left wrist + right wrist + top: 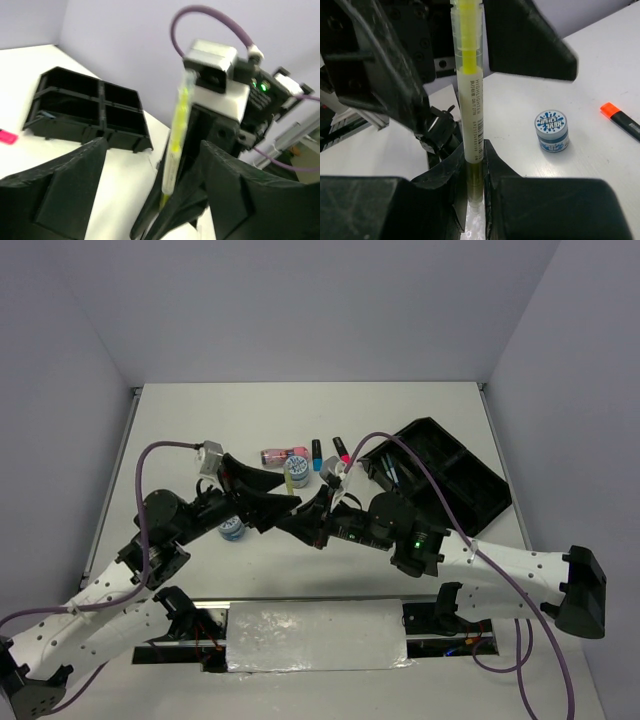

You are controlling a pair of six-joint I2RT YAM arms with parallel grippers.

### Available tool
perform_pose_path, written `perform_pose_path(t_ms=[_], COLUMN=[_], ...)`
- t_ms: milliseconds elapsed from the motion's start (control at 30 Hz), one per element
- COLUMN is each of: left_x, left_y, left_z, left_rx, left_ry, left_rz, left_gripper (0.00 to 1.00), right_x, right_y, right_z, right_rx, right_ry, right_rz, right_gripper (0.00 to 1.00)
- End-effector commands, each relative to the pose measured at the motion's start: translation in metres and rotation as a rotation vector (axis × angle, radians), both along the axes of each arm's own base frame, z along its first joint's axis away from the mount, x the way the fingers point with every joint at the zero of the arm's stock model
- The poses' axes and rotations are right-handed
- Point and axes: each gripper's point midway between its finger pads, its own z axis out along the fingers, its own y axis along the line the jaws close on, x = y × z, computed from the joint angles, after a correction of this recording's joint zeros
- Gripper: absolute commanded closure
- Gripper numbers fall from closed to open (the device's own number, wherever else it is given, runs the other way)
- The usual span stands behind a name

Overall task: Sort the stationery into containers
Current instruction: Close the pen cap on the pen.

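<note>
We see right claw [475,167] clamped on upright yellow highlighter [469,95] | left claw [152,165] spread wide, holding nothing, facing the highlighter

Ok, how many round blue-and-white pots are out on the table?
2: one pot beside the pink tube, the other pot by the left arm. The arms may hide more.

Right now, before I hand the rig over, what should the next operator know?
Right gripper shut on the yellow highlighter. Left gripper open, fingers either side of it, not touching. Loose on the table: pink tube, two blue-white pots, blue-ended marker, pink-ended marker, orange-ended marker. Organiser tray seems to hold a few thin items. Left: tray the highlighter, then the rest.
</note>
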Motion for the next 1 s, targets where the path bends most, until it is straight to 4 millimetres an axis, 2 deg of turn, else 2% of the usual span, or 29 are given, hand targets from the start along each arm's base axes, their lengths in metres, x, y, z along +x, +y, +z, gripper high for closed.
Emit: perform_pose_path(t_ms=[0, 33, 100, 133, 300, 400, 567, 667, 833, 867, 967], left_x=[0.011, 0.011, 0.019, 0.017, 0.019, 0.020, 0.018, 0.017, 0.016, 0.016, 0.015], left_y=[0.013, 0.016, 0.017, 0.019, 0.019, 0.018, 0.014, 0.011, 0.006, 0.006, 0.004], left_z=[0.034, 0.049, 0.053, 0.066, 0.080, 0.077, 0.064, 0.057, 0.052, 0.051, 0.041], left_rx=[-0.023, -0.037, -0.018, -0.029, -0.022, -0.013, 0.001, 0.010, 0.016, 0.015, 0.029], left_ry=[-0.041, -0.056, -0.056, -0.077, -0.107, -0.104, -0.086, -0.075, -0.064, -0.062, -0.035], left_rz=[0.103, 0.119, 0.157, 0.161, 0.168, 0.167, 0.141, 0.124, 0.099, 0.097, 0.083], left_gripper=[0.11, 0.11, 0.11, 0.11, 0.15, 0.22, 0.26, 0.33, 0.68, 0.82, 1.00], right_x=[-0.004, -0.004, -0.004, -0.004, -0.002, -0.002, -0.001, -0.001, 0.002, 0.002, 0.007], right_y=[0.004, 0.004, 0.005, 0.005, 0.004, 0.003, 0.002, 0.003, 0.006, 0.006, 0.006], right_z=[0.018, 0.015, 0.012, 0.011, 0.011, 0.015, 0.018, 0.021, 0.025, 0.026, 0.038], right_rx=[0.055, 0.051, 0.042, 0.040, 0.023, 0.031, 0.029, 0.031, 0.031, 0.032, 0.043], right_ry=[-0.036, -0.031, -0.027, -0.024, -0.023, -0.028, -0.035, -0.038, -0.040, -0.042, -0.052], right_rz=[0.024, 0.024, 0.026, 0.026, 0.018, 0.014, 0.008, 0.011, 0.003, 0.001, -0.013], right_gripper=[1.00, 1.00, 1.00, 1.00, 1.00, 1.00, 1.00, 1.00, 1.00, 1.00, 1.00])
